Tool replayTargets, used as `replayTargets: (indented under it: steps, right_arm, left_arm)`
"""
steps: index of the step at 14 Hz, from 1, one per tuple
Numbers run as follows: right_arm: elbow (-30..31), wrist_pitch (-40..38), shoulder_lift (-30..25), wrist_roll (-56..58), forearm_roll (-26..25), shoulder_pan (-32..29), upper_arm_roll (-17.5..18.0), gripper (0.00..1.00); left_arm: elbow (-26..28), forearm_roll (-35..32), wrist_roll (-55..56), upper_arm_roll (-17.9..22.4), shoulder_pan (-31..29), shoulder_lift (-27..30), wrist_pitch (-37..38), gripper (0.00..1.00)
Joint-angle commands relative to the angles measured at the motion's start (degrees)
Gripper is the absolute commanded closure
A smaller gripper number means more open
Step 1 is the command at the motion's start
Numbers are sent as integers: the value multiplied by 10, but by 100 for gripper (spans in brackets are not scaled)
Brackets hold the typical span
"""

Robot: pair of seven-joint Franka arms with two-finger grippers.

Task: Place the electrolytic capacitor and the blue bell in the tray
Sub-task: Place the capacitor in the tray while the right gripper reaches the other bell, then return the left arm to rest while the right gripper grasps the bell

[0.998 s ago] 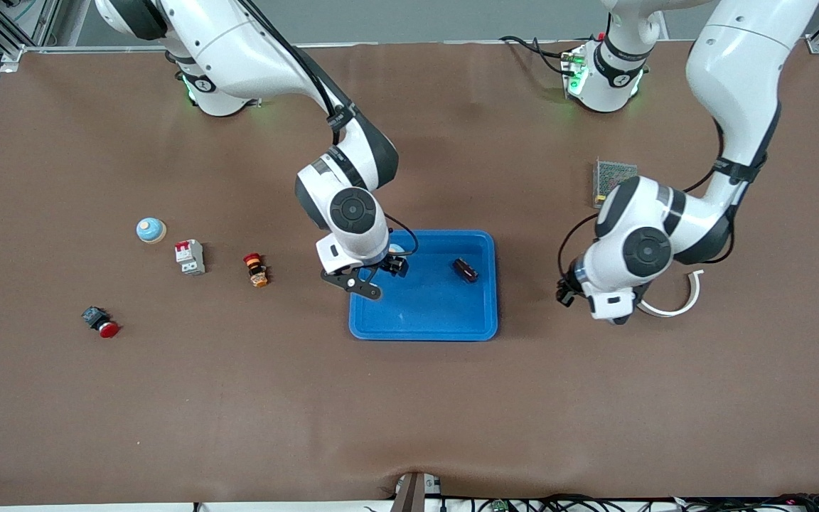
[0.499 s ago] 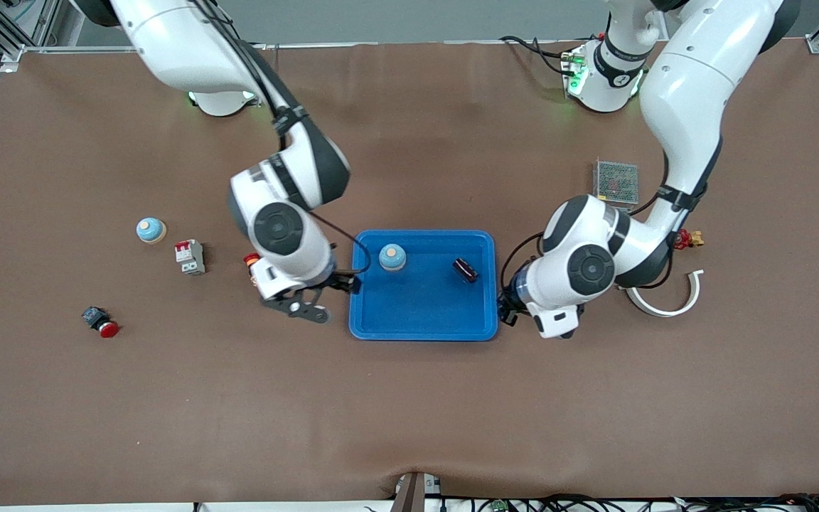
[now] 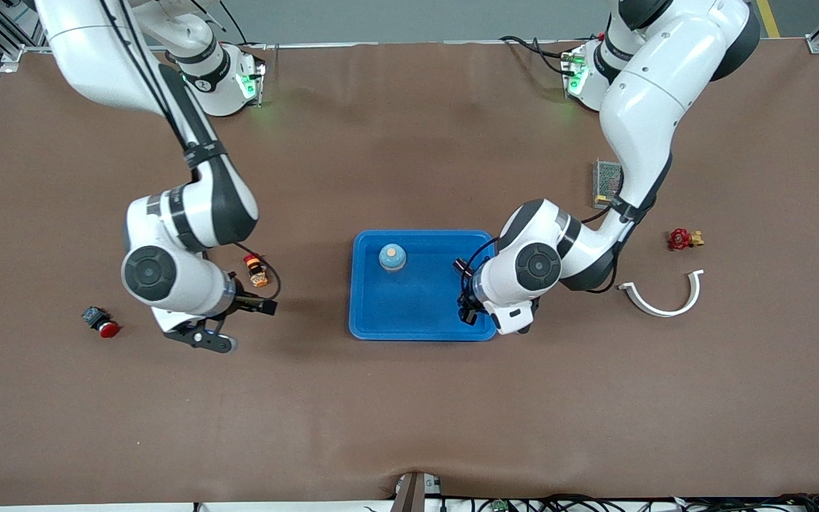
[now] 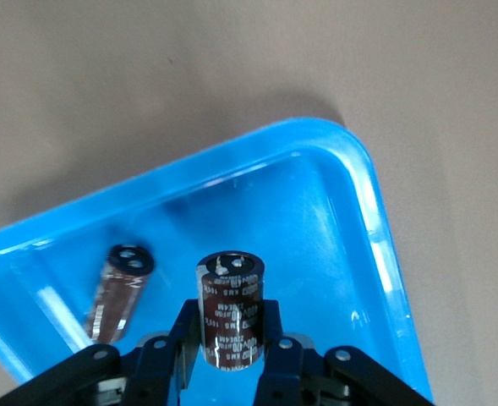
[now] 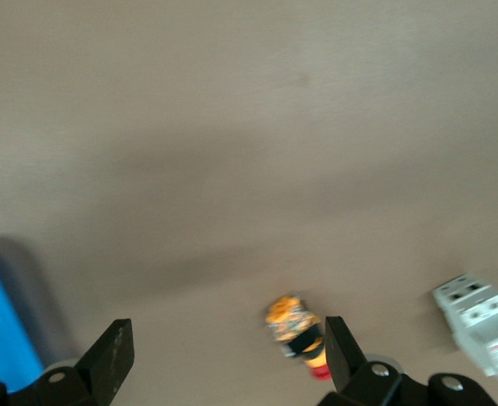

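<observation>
The blue tray (image 3: 424, 323) lies mid-table. A blue bell (image 3: 392, 257) stands upright in it. My left gripper (image 3: 469, 311) hangs over the tray's end toward the left arm, shut on an electrolytic capacitor (image 4: 230, 304), a dark brown cylinder held upright between the fingers (image 4: 271, 326). A second capacitor (image 4: 120, 292) lies on its side on the tray (image 4: 342, 211) floor beside it. My right gripper (image 3: 237, 326) is over bare table toward the right arm's end, open with nothing in it (image 5: 225, 351).
An orange and red push button (image 3: 256, 271) (image 5: 298, 334) lies just by the right gripper, with a white circuit breaker (image 5: 481, 326) close to it. A red-capped button (image 3: 101, 324) lies farther toward that end. A mesh box (image 3: 607, 181), a red valve (image 3: 682, 238) and a white curved piece (image 3: 665, 302) lie toward the left arm's end.
The right arm has swung off the tray toward its own end of the table, uncovering the blue bell. The left arm has carried its capacitor in over the tray's end.
</observation>
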State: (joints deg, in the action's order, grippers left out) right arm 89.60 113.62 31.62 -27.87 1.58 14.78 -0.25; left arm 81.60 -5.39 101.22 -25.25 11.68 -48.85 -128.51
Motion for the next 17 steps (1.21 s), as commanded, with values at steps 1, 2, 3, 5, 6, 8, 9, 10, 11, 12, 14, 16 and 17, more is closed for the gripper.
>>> replayTargets:
  steps: [1, 2, 3, 5, 6, 8, 9, 10, 11, 12, 14, 16, 17]
  right_arm:
    - [86, 38, -59, 28, -34, -30, 11, 0]
    - [115, 61, -72, 30, -42, -35, 11, 0]
    - [141, 84, -82, 31, -45, -43, 12, 0]
    - [183, 117, -102, 31, -45, -47, 11, 0]
    - [204, 133, -115, 31, -45, -49, 11, 0]
    - [246, 161, -142, 34, -45, -66, 12, 0]
    - [264, 172, -153, 61, -45, -67, 12, 0]
    - [279, 179, -161, 96, -45, -77, 11, 0]
    - [294, 189, -168, 120, -45, -97, 12, 0]
    - [312, 205, -177, 148, -45, -108, 12, 0]
    - [352, 243, -192, 183, -45, -132, 13, 0]
    - [376, 263, -199, 216, -45, -153, 13, 0]
    - [385, 269, -203, 228, -44, -165, 13, 0]
  left_arm:
    - [-18, 4, 12, 7, 7, -24, -11, 100]
    - [-18, 4, 15, 7, 7, -26, -11, 100]
    - [-18, 3, 17, 7, 8, -29, -11, 100]
    - [-18, 3, 18, 7, 8, -31, -11, 76]
    - [-18, 4, 21, 7, 8, -33, -11, 44]
    - [-18, 1, 29, 7, 8, -33, -12, 0]
    - [-18, 2, 30, 7, 7, -32, -11, 0]
    - [-19, 2, 29, 7, 7, -28, -12, 0]
    - [-19, -1, 29, 7, 6, -21, -10, 0]
    - [-19, -2, 27, 7, 5, -3, -6, 0]
    - [-19, -9, 25, 7, -7, 23, 8, 0]
    - [-20, -20, 22, 7, -9, 50, 42, 0]
    - [-20, -37, 20, 6, -10, 63, 58, 0]
